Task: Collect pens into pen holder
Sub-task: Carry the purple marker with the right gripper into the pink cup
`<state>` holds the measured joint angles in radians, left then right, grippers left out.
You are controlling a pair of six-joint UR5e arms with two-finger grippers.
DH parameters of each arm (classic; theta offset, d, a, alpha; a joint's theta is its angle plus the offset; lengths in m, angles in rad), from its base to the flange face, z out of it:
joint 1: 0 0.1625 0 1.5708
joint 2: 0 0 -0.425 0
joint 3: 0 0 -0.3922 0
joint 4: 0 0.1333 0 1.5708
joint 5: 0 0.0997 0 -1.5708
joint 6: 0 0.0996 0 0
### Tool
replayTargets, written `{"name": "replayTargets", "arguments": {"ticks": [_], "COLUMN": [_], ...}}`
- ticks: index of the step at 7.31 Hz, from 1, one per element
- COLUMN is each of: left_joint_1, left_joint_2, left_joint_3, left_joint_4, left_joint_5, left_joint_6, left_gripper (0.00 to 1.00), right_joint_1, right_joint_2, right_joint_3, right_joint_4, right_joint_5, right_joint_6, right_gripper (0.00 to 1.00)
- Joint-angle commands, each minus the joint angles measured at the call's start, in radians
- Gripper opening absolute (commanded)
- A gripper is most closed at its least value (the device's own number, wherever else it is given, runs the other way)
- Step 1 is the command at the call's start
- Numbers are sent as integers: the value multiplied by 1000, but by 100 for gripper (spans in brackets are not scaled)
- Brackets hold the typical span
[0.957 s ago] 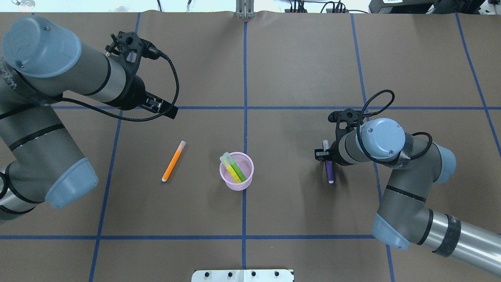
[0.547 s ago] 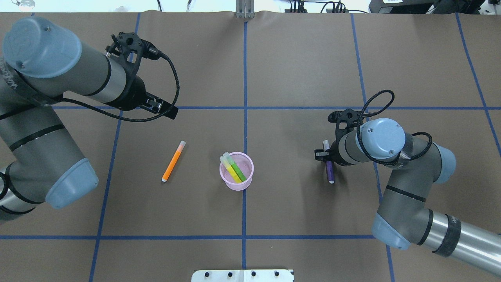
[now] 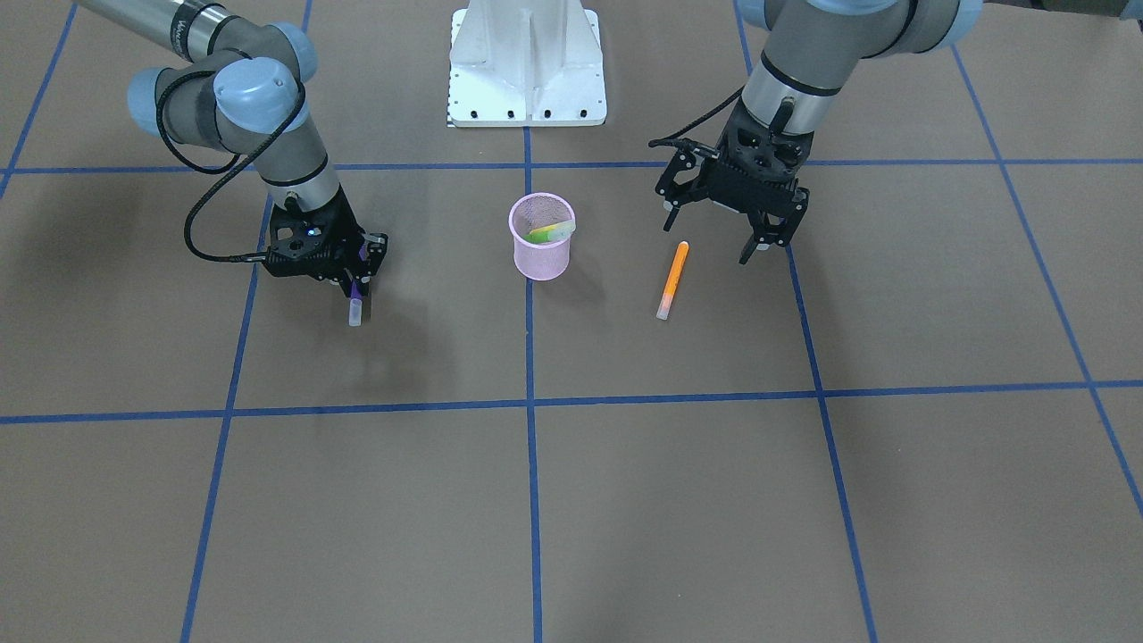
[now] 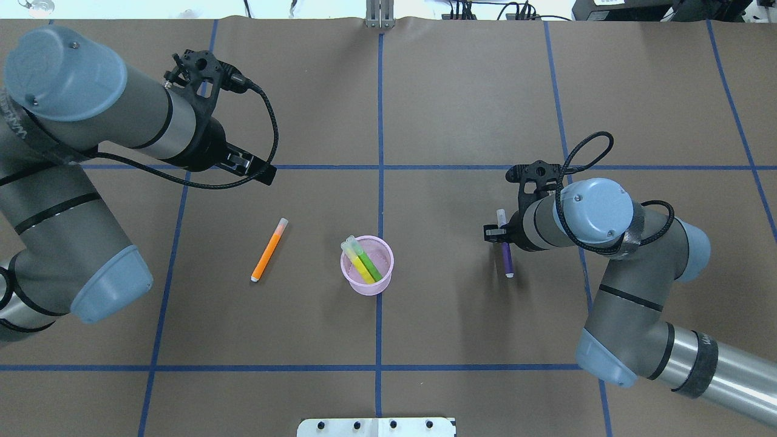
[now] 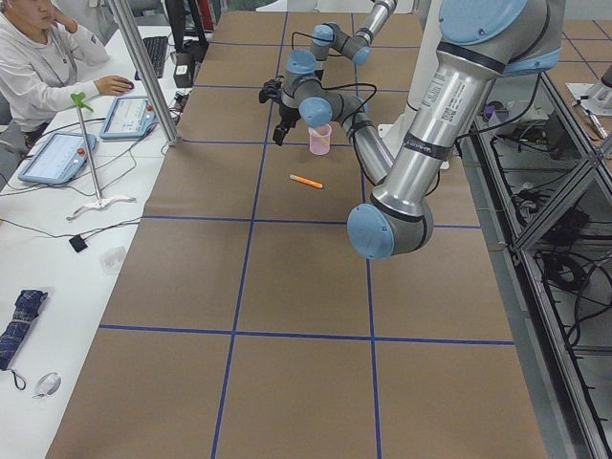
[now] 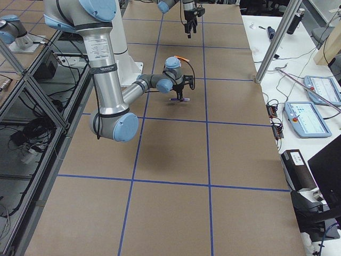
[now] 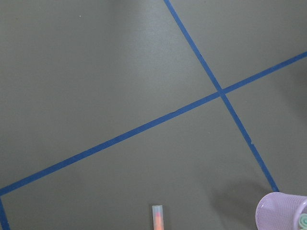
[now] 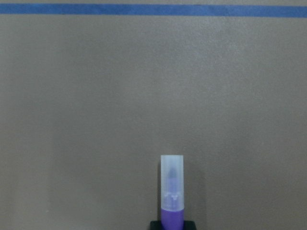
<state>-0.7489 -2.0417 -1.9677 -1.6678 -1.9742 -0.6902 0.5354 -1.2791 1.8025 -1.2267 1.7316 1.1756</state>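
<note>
The pink mesh pen holder stands upright mid-table and holds the green pen and the yellow pen leaning inside; it also shows in the front view. The orange pen lies flat on the table to its left, but to its right in the front view. My left gripper is open and empty, hovering just beyond the orange pen. My right gripper is shut on the purple pen, holding it level a little above the table, right of the holder. The pen's cap shows low in the right wrist view.
Blue tape lines divide the brown table cover into squares. The white robot base plate sits at the table's near edge by the robot. An operator sits at a side desk beyond the far table edge.
My right gripper has risen and shifted slightly towards the holder with the purple pen in it; the pen is now off the table. The left arm has not moved.
</note>
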Motion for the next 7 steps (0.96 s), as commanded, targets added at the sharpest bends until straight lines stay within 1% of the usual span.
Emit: {"name": "replayTargets", "arguments": {"ticks": [1, 2, 3, 5, 6, 7], "left_joint_1": [2, 3, 3, 5, 5, 5], "left_joint_2": [2, 2, 2, 3, 2, 2], "left_joint_3": [4, 9, 12, 16, 23, 30], "left_joint_4": [-1, -1, -1, 0, 0, -1], "left_joint_5": [-2, -2, -3, -8, -9, -11], "left_joint_6": [27, 31, 32, 46, 46, 46], "left_gripper": [100, 100, 100, 100, 100, 100], "right_joint_1": [-3, -52, -105, -220, -263, -325], "right_joint_2": [59, 75, 110, 156, 161, 150], "right_joint_3": [79, 112, 120, 117, 118, 107], "right_joint_4": [-1, -1, -1, 3, 18, 117], "right_joint_5": [-202, -336, -488, -745, -807, -851], "right_joint_6": [7, 16, 18, 15, 0, -28], "right_gripper": [0, 0, 0, 0, 0, 0]}}
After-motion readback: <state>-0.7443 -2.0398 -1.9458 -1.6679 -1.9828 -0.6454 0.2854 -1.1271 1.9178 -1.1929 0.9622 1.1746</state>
